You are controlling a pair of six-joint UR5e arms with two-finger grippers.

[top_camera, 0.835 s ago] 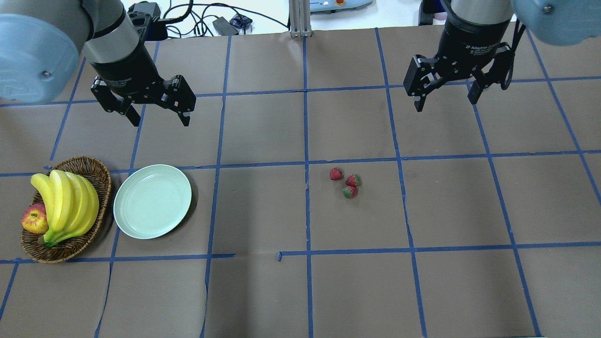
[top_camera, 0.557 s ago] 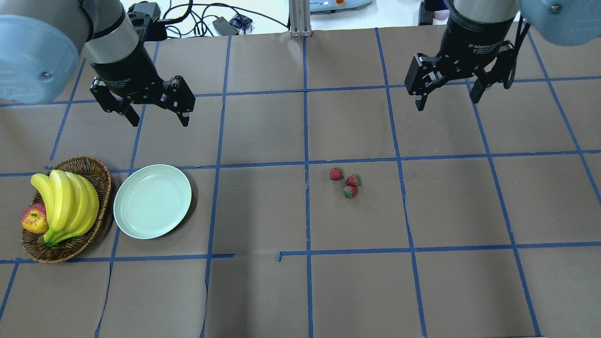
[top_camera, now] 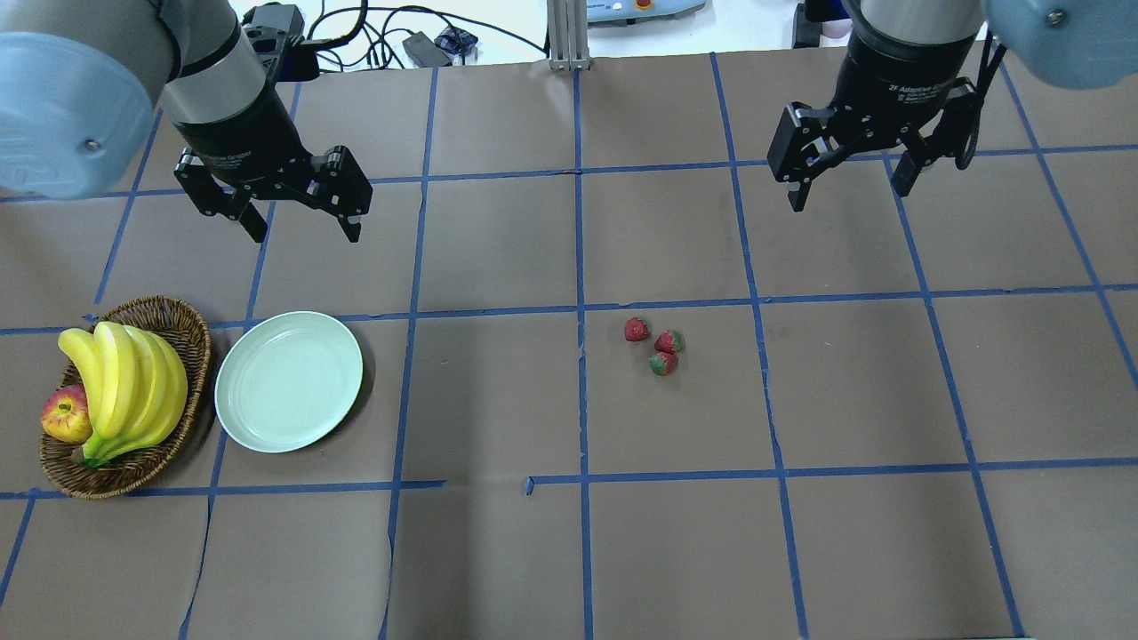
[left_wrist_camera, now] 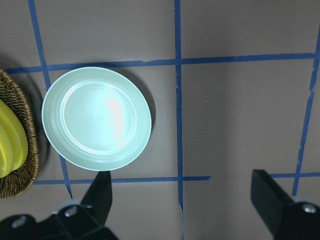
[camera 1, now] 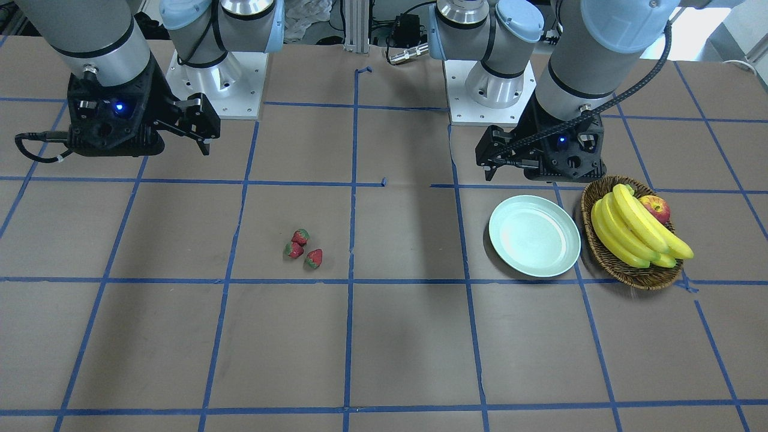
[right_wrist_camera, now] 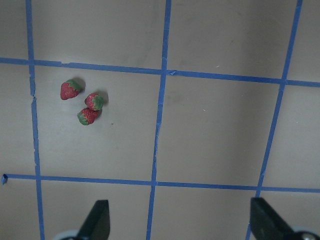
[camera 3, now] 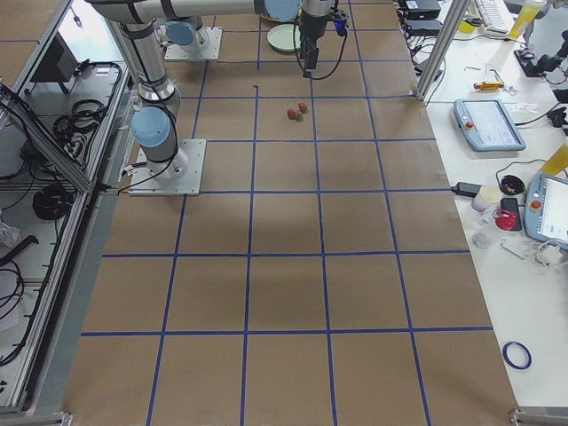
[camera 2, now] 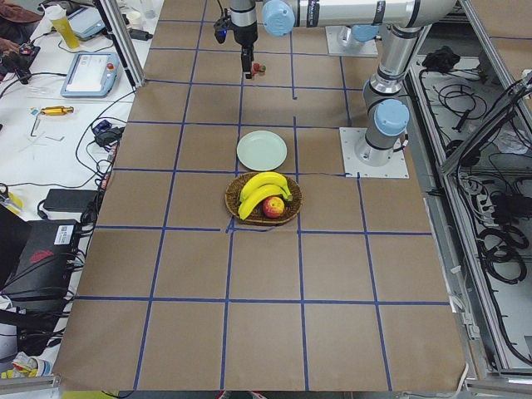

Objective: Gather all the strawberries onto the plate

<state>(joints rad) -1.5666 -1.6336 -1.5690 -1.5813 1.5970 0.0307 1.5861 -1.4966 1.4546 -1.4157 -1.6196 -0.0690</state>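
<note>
Three small red strawberries with green caps lie close together on the table right of centre: one (top_camera: 636, 330), a second (top_camera: 669, 341) and a third (top_camera: 662, 363). They also show in the right wrist view (right_wrist_camera: 94, 101) and the front view (camera 1: 300, 236). The pale mint-green plate (top_camera: 289, 382) lies empty at the left, and shows in the left wrist view (left_wrist_camera: 96, 118). My left gripper (top_camera: 304, 233) is open and empty, high above the table behind the plate. My right gripper (top_camera: 847, 197) is open and empty, high and to the far right of the strawberries.
A brown wicker basket (top_camera: 194, 348) stands just left of the plate and holds a bunch of bananas (top_camera: 124, 382) and a red-yellow apple (top_camera: 64, 415). Blue tape lines grid the brown table. Cables and gear lie beyond the far edge.
My right gripper has barely moved and the left one has barely shifted. The strawberries, plate and basket have not moved.
</note>
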